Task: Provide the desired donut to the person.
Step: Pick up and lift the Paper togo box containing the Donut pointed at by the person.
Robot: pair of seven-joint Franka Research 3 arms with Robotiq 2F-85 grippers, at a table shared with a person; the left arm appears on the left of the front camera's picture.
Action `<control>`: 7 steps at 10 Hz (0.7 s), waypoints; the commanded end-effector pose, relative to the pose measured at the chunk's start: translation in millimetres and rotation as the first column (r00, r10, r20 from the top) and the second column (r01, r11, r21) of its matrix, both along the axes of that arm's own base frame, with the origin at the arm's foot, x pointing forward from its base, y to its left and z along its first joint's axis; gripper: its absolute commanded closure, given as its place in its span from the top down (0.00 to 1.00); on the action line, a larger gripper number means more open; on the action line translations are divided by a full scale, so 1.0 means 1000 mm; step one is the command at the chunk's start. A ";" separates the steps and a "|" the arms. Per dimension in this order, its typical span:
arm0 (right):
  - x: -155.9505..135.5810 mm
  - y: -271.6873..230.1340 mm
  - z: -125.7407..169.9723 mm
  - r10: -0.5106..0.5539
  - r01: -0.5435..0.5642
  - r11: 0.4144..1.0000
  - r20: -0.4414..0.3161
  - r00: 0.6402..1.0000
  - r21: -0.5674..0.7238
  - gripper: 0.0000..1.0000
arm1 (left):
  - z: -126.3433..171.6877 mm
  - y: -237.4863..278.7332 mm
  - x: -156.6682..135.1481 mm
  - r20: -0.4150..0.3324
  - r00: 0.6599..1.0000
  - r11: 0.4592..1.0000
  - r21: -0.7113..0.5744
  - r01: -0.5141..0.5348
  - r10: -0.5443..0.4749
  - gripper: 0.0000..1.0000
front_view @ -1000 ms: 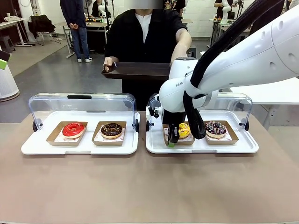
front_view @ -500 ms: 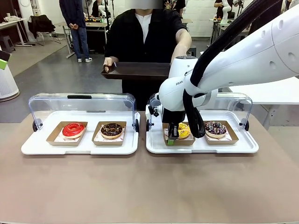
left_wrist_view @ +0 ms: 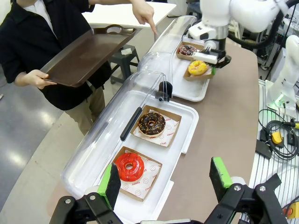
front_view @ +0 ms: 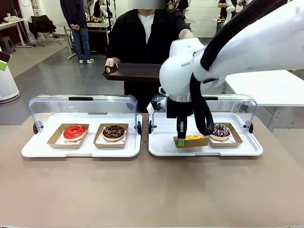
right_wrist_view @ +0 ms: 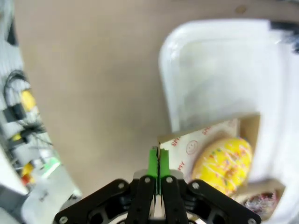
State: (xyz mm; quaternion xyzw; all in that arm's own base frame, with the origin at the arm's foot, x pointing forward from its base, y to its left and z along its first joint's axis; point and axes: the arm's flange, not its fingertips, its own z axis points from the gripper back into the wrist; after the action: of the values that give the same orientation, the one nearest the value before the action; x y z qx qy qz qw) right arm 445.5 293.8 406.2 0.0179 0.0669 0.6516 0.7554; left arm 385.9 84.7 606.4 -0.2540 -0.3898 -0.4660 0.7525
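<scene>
Yellow-iced sprinkled donut (front_view: 194, 137) is held in a shallow brown cardboard tray (front_view: 202, 142), clenched at one edge by the right jaws over the white plastic display tray (front_view: 159, 145); left jaws are released. Cardboard gripped so could sag, spilling the donut.

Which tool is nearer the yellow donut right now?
Right. The right tool is shut on the edge of the yellow donut's cardboard box, right beside the donut; the left tool hangs open far off, beyond the red donut.
</scene>
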 end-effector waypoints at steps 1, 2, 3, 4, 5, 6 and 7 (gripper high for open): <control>-0.035 0.007 0.036 -0.004 0.007 0.998 0.043 0.999 -0.059 0.00 | 0.001 -0.001 0.000 0.003 1.000 1.000 -0.014 -0.001 0.001 1.00; -0.051 0.008 0.057 0.003 0.001 0.998 0.071 0.997 -0.062 0.00 | 0.001 -0.001 0.000 0.003 1.000 1.000 -0.014 -0.001 0.001 1.00; -0.068 0.011 0.084 0.009 -0.002 0.998 0.109 0.994 -0.066 0.00 | 0.001 -0.001 0.000 0.003 1.000 1.000 -0.014 -0.001 0.001 1.00; -0.079 0.015 0.110 0.006 0.003 0.998 0.140 0.990 -0.069 0.00 | 0.001 -0.001 0.000 0.003 1.000 1.000 -0.014 -0.001 0.001 1.00; -0.087 0.019 0.138 0.009 0.002 0.997 0.156 0.988 -0.073 0.00 | 0.001 -0.001 0.000 0.003 1.000 1.000 -0.014 -0.001 0.001 1.00; -0.089 0.022 0.166 0.001 0.013 0.997 0.179 0.984 -0.079 0.00 | 0.001 -0.001 0.000 0.003 1.000 1.000 -0.014 -0.001 0.001 1.00; -0.091 0.027 0.196 0.003 0.015 0.995 0.186 0.983 -0.094 0.00 | 0.001 -0.001 0.000 0.003 1.000 1.000 -0.014 -0.001 0.001 1.00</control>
State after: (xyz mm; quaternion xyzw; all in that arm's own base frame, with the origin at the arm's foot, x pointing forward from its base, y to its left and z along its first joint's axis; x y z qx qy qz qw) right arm 346.7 312.7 584.8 -0.0568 0.0166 0.6559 0.7526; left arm 385.9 84.6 606.4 -0.2541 -0.3898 -0.4661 0.7525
